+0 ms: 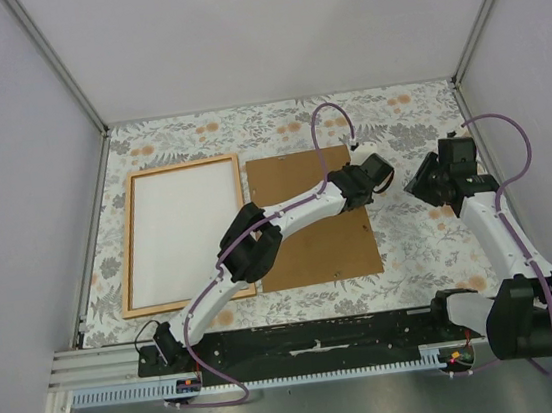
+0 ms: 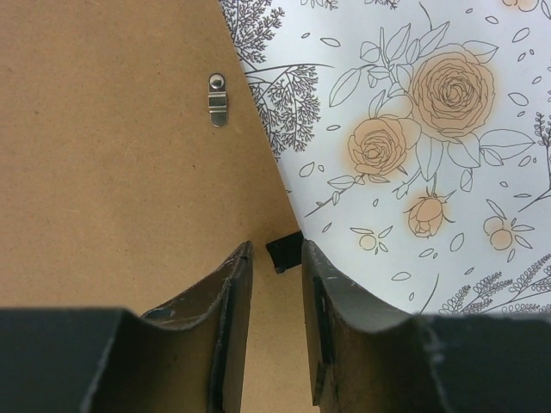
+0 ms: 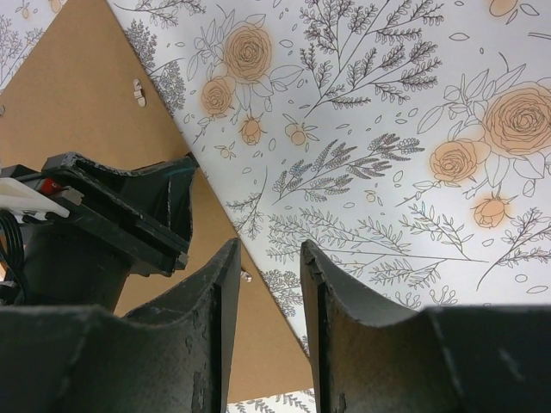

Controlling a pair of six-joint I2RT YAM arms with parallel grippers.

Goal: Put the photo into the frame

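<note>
Photo (image 1: 181, 233) white side up inside frame (image 1: 182, 165).
Backing board (image 1: 322, 249) likely next: left gripper at its edge, right gripper over the tablecloth, jaws apart, empty; needs edge pinch.

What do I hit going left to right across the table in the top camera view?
Wooden frame with the white sheet inside it → brown board → left gripper, at the board's right edge → right gripper, over the flowered tablecloth.
</note>
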